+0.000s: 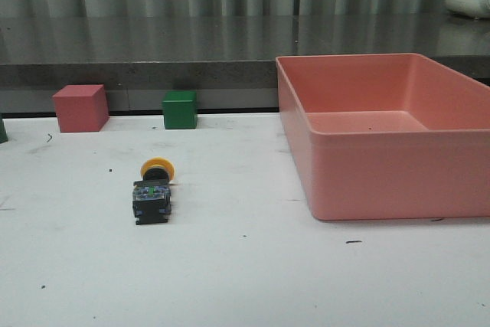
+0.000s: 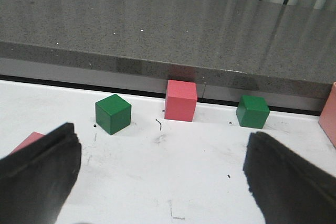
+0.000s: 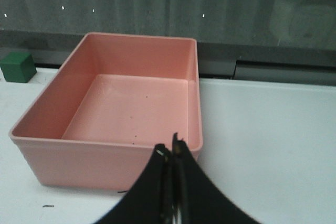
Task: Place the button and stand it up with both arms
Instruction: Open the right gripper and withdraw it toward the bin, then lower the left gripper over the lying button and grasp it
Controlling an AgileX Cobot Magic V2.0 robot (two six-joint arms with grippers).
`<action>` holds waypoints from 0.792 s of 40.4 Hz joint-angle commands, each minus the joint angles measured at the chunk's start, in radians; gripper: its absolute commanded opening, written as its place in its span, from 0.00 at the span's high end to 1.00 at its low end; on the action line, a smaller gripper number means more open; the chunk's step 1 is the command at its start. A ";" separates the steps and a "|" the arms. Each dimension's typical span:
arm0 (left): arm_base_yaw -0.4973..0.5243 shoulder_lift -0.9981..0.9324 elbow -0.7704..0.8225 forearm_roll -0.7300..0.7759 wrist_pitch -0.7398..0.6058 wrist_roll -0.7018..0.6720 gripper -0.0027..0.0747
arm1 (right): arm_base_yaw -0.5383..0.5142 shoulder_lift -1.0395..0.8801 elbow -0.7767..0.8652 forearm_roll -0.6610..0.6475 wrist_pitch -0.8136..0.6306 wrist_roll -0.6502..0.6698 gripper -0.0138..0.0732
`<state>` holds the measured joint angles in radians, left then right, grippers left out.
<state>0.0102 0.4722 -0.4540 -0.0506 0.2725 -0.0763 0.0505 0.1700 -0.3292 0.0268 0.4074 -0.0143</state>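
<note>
The button (image 1: 151, 190) lies on its side on the white table in the front view, yellow cap toward the back, clear-bluish base block toward the front. It shows in no wrist view. My left gripper (image 2: 160, 174) is open and empty, its two black fingers (image 2: 39, 174) wide apart over bare table. My right gripper (image 3: 171, 153) is shut with nothing between its fingers, just in front of the pink bin (image 3: 105, 169). Neither arm shows in the front view.
A pink bin (image 1: 367, 181) stands at the right. A red cube (image 1: 80, 108) and a green cube (image 1: 180, 109) sit at the table's back edge below a grey ledge. The left wrist view shows a red cube (image 2: 181, 100) between two green cubes (image 2: 112, 114) (image 2: 252, 112).
</note>
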 commanded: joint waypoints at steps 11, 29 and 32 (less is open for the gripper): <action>-0.041 0.157 -0.139 -0.028 0.035 0.003 0.19 | -0.005 -0.030 -0.018 -0.014 -0.108 -0.007 0.92; -0.447 0.731 -0.516 -0.172 0.320 0.003 0.19 | -0.005 -0.030 -0.018 -0.014 -0.108 -0.007 0.92; -0.449 0.830 -0.591 -0.190 0.419 0.003 0.19 | -0.005 -0.030 -0.018 -0.014 -0.108 -0.007 0.92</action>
<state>-0.4286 1.2409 -0.9542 -0.1984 0.6467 -0.0763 0.0505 0.1300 -0.3218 0.0257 0.3862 -0.0143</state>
